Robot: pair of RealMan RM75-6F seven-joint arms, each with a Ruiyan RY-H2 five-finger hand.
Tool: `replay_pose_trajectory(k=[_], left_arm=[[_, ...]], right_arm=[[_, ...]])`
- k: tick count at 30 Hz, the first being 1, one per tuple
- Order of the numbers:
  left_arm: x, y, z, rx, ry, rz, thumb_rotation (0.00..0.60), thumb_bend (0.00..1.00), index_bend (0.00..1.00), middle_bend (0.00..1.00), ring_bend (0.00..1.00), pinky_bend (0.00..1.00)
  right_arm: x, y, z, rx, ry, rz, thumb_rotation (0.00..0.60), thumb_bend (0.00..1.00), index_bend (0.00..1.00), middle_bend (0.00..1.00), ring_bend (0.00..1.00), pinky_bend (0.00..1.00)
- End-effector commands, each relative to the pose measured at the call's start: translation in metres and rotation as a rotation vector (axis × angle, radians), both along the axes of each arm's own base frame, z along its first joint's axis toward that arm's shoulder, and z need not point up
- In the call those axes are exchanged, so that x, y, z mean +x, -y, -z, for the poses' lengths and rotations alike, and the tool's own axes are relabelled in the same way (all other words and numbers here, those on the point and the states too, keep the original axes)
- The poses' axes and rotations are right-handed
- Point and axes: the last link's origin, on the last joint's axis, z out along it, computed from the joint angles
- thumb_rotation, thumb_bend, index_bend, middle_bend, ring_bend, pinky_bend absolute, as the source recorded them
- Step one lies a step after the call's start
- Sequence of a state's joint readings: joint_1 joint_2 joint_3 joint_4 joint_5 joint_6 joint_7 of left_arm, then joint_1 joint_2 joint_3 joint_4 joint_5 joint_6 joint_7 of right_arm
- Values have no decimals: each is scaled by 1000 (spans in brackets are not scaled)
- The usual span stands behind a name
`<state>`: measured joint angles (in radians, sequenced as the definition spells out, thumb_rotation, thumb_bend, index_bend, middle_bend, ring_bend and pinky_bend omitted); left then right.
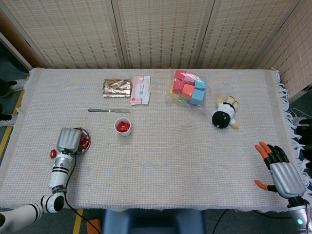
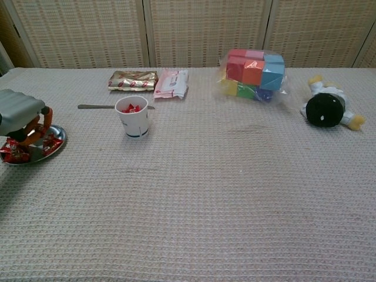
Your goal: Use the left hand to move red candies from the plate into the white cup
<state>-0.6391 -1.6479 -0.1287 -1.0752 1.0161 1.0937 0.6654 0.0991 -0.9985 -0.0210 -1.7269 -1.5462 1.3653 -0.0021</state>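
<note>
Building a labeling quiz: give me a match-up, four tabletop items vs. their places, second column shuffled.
Things:
1. white cup
2. knife
3. left hand
4. plush toy

Places:
A. over the plate at the table's left edge
B. right side, near the bag of coloured blocks
C. lying just behind the cup
D. left of centre, red candies inside

Pairs: 1-D, 2-C, 3-A, 4-B

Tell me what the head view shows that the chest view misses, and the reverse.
Only the head view shows the right hand, open near the table's right edge, and a stray red candy on the cloth. Only the chest view shows the white cup side-on. Both show the left hand over the plate, the knife and the blocks.
</note>
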Motion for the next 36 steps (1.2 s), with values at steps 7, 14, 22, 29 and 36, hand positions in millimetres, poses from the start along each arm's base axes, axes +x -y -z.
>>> replay_pose_trajectory(k=[7, 14, 22, 29, 36], left_arm=[[89, -10, -28, 51, 196, 177, 600, 483, 662, 677, 698, 1000], [152, -20, -5, 13, 209, 275, 600, 483, 657, 672, 698, 1000], [169, -21, 34, -49, 146, 285, 600, 482, 628, 637, 698, 1000], [163, -22, 49, -72, 98, 265, 600, 479, 451, 498, 698, 1000], [155, -23, 43, -65, 82, 253, 600, 474, 266, 375, 698, 1000]], right_arm=[[0, 2, 1, 8, 3, 0, 600, 53, 0, 0, 0, 0], [-2, 3, -2, 3, 8, 7, 600, 53, 0, 0, 0, 0], [-4, 1, -7, -8, 18, 9, 600, 53, 0, 0, 0, 0], [-4, 0, -9, -13, 26, 3, 600, 52, 0, 0, 0, 0], [-3, 0, -7, -6, 23, -1, 600, 53, 0, 0, 0, 0]])
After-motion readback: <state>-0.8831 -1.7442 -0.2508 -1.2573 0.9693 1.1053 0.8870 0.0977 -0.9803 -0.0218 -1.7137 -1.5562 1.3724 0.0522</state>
